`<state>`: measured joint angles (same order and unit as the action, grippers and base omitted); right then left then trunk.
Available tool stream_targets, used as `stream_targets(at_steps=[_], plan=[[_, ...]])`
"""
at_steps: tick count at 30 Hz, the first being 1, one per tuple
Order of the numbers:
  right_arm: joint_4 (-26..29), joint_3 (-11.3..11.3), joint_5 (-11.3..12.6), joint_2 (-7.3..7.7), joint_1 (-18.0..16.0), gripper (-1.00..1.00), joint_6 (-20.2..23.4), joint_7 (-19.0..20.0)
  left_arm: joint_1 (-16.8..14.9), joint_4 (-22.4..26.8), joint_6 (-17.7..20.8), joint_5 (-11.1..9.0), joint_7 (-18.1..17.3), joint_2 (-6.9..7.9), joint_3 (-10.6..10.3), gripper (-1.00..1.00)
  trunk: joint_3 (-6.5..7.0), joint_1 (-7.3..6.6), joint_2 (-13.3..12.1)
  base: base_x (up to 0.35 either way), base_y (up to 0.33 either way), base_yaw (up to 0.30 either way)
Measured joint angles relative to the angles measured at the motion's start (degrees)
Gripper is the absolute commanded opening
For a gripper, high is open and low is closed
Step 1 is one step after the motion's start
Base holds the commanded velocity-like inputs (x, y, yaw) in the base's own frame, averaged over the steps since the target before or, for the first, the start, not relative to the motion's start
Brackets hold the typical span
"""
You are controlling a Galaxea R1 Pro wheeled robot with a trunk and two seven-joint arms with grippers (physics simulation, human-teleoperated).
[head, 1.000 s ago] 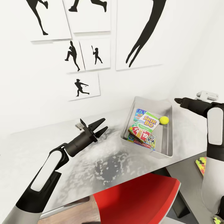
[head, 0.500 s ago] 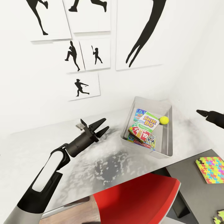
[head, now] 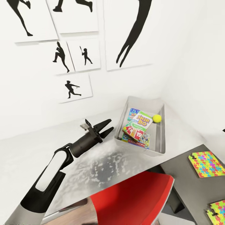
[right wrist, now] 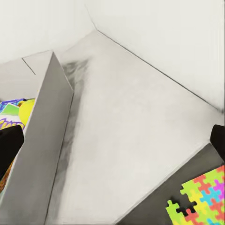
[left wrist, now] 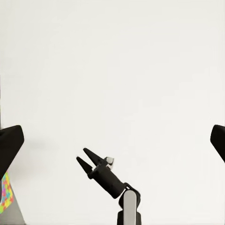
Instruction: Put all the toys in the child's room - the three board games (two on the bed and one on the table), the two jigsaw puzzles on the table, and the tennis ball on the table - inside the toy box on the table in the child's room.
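Pale grey-white desk top (head: 93, 162) spans the lower half of the head view. Red chair back (head: 131, 200) at bottom centre. Lower dark grey desk (head: 190, 187) at lower right carries two multicoloured jigsaw puzzle pieces-patterned flats (head: 207, 163), one cut by the frame's bottom edge. Shallow pale grey bin (head: 160, 131) right of centre holds the green-yellow-red SKIP-BO box (head: 140, 120) atop other printed boxes, with the small yellow-green ball (head: 157, 118) beside it. Left gripper (head: 107, 126), centre frame, hangs above the desk, fingers spread, grasping nothing. Right gripper (right wrist: 112, 140): fingertips at the right wrist view's edges, parted, nothing between.
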<state>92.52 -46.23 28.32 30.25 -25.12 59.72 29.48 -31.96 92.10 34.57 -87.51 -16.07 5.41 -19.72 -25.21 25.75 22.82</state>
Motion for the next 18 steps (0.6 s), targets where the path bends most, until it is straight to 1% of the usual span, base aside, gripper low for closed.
stream_targets(at_steps=[3,4,7,13,16,18], plan=[[-0.1,-3.4,-0.4,0.24,3.8,1.00,0.0,3.2,-0.6,0.0,0.0,0.0,0.8,-0.04,-0.6,1.00,0.00,0.00,0.0,0.000,0.000,-0.251],[-0.1,-3.4,-0.3,0.24,3.9,1.00,0.0,3.2,-0.6,0.0,0.0,0.0,0.8,-0.05,-0.6,1.00,0.00,0.00,0.0,0.000,0.000,-0.258],[-0.1,-5.3,-0.5,0.57,6.1,1.00,0.0,5.0,-0.9,0.0,0.1,0.0,2.4,-0.07,-0.9,1.00,0.00,0.00,0.0,0.000,0.000,-0.265],[-0.1,-6.4,-0.5,0.70,7.6,1.00,0.0,6.1,-1.2,0.0,0.1,0.0,3.7,-0.17,-1.2,1.00,0.00,0.00,0.0,0.000,0.000,-0.272],[-0.1,-6.5,-0.5,0.66,7.9,1.00,0.0,6.2,-1.2,0.0,0.1,0.0,3.9,-0.28,-1.2,1.00,0.00,0.00,0.0,0.000,0.000,-0.275],[-0.2,-6.5,-0.5,0.60,8.2,1.00,0.0,6.4,-1.3,0.0,0.2,-0.1,4.3,-0.61,-1.3,1.00,0.00,0.00,0.0,0.000,0.000,-0.277]])
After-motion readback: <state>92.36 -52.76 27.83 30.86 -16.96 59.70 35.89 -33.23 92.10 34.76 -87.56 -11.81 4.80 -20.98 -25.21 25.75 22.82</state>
